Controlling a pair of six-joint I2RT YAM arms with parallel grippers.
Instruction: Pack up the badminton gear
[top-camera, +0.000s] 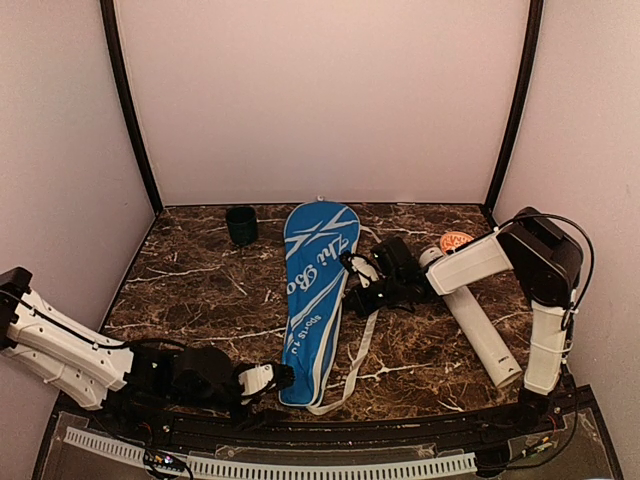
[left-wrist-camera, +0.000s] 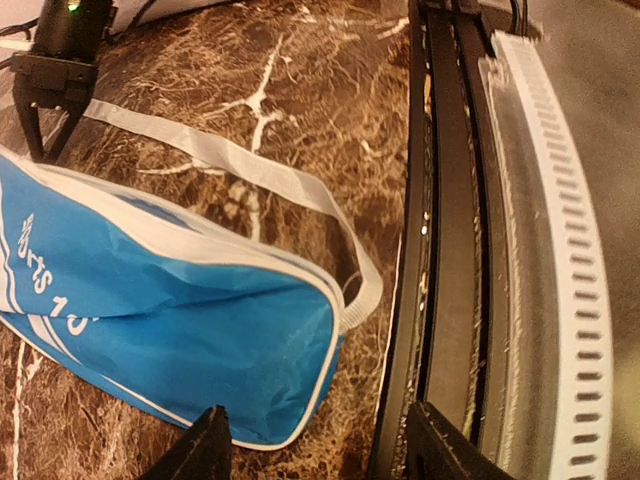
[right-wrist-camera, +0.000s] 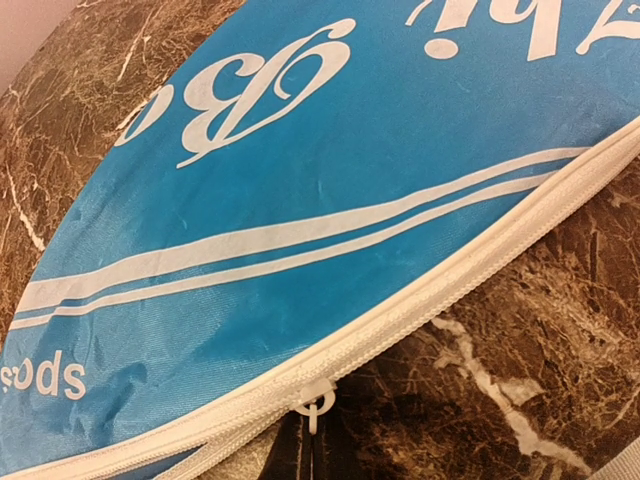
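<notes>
The blue racket bag (top-camera: 315, 290) with white lettering lies lengthwise in the middle of the table. My right gripper (top-camera: 352, 278) is at the bag's right edge, and in the right wrist view it (right-wrist-camera: 318, 442) is shut on the white zipper pull (right-wrist-camera: 316, 408). The zip (right-wrist-camera: 470, 265) is closed on one side of the slider and parted on the other. My left gripper (top-camera: 281, 377) is open at the bag's narrow near end (left-wrist-camera: 200, 340), with nothing between its fingers (left-wrist-camera: 207, 448). The long white tube (top-camera: 480, 335) lies under the right arm. Rackets and shuttlecocks are not in view.
A small dark cup (top-camera: 241, 225) stands at the back left. An orange round thing (top-camera: 457, 241) lies at the back right. The bag's white strap (top-camera: 362, 345) trails over the marble to the right. The black rail (left-wrist-camera: 450, 250) runs along the near table edge beside my left gripper.
</notes>
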